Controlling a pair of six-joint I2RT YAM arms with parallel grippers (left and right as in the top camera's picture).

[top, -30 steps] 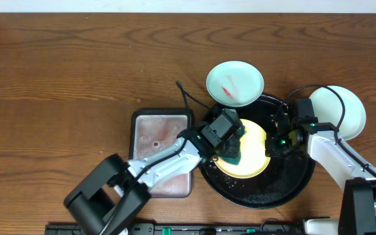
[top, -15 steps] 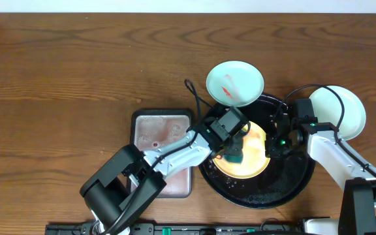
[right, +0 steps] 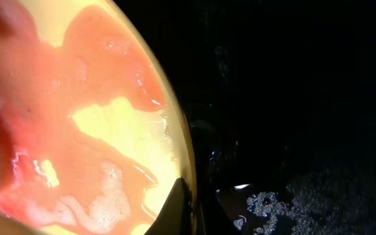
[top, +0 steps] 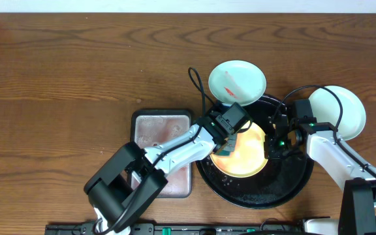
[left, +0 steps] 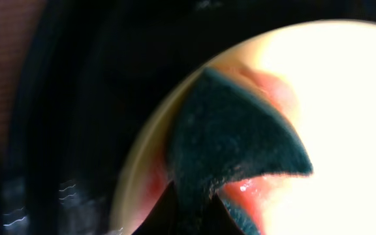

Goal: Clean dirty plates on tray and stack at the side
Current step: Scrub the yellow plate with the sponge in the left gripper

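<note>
Plates (top: 250,156): three in view, all on the right half of the wooden table (top: 77,65). One is in the tray (top: 260,194) and two are at its edge.

Furthest left is the pan (top: 158,134), holding pinkish water, just beside the tray's left rim. The left arm crosses over the pan toward the tray.

The left claw (top: 227,145) is over the left part of the yellow plate (top: 253,160), which lies flat in the middle of the tray. Its jaws are closed on a dark green sponge (left: 234,140). In the left wrist view the sponge is pressed onto the yellow plate (left: 344,98) near its left rim, with a red smear around it. The black tray (left: 77,130) shows beyond.

In the right wrist view the yellow plate (right: 123,124) carries a wide, watery pink film with some foam (right: 103,189). A bare yellow patch shows in the middle.

The mint plate (top: 237,81), with a red streak in it, sits at the tray's far side and overlaps the rim.

The right claw (top: 274,145) is at the yellow plate's right rim. Its jaws are drawn together there, and the fingertip (right: 178,202) sits right on the plate's edge, so it appears to pinch the rim. Wet tray (right: 292,98) with a patch of bubbles lies beside it.

Furthest right, the white plate (top: 348,114) rests on the table, touching or just overlapping the tray's right rim. It looks clean, and a black cable (top: 335,98) from the right arm loops across it.
</note>
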